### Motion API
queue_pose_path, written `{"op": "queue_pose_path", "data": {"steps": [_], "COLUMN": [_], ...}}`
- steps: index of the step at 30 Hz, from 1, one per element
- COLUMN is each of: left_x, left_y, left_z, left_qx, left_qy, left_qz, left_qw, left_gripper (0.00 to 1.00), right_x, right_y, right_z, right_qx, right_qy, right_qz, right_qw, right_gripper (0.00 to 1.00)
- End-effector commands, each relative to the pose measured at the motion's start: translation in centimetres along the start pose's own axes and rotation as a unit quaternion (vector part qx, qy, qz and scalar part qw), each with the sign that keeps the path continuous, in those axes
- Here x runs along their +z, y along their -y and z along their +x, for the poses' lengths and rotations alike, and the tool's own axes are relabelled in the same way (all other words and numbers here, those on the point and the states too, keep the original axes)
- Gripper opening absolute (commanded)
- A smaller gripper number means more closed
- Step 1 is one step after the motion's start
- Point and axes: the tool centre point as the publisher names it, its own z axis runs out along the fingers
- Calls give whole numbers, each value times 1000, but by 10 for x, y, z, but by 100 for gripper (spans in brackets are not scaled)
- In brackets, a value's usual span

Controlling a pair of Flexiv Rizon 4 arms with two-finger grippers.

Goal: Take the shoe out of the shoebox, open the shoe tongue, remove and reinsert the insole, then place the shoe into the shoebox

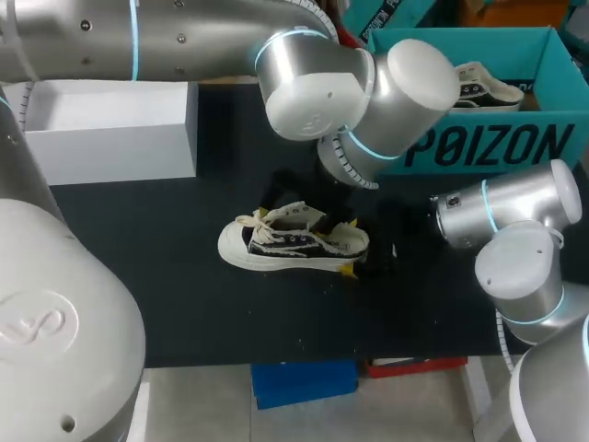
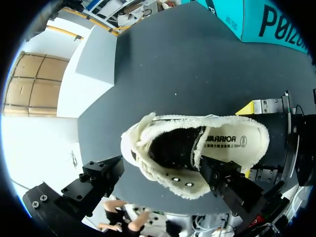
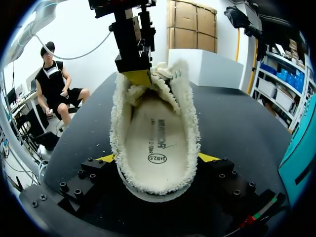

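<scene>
Two grippers: both at the shoe (image 1: 294, 244), which stands on its sole on the table (image 1: 184, 295).
Left gripper (image 2: 162, 164): spread wide above the shoe, gripping nothing; one finger (image 2: 222, 180) reaches into the front of the shoe's opening, the other is apart from the shoe, beside its toe.
Right gripper (image 3: 157, 158): clamped on the shoe's heel, a yellow tip against each side of the fleece collar.
Insole (image 3: 157, 133): flat inside the shoe.
Shoebox (image 1: 497, 147): teal, behind the shoe toward its heel side, well apart; a second shoe (image 1: 488, 87) lies in it.
White box (image 1: 110, 129): behind the shoe, toward its toe side.
</scene>
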Motion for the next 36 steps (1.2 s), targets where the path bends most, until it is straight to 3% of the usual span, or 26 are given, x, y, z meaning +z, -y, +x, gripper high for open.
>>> {"op": "queue_pose_path", "data": {"steps": [1,23,34,36], "left_x": [9,17,29,28], "left_y": [5,1,3,4], "left_z": [5,15,6,6], "left_qx": [-3,1,2,9], "left_qy": [9,4,21,26], "left_qz": [-4,-25,-30,-26], "left_qw": [1000,1000,999,999], "left_gripper": [100,100,100,65], "right_x": [4,4,4,4], "right_y": [2,2,2,2], "right_z": [1,1,1,1], "right_qx": [1,1,1,1], "right_qy": [1,1,1,1], "right_qz": [0,0,0,0], "right_qw": [1000,1000,1000,1000], "right_gripper": [0,0,0,0]}}
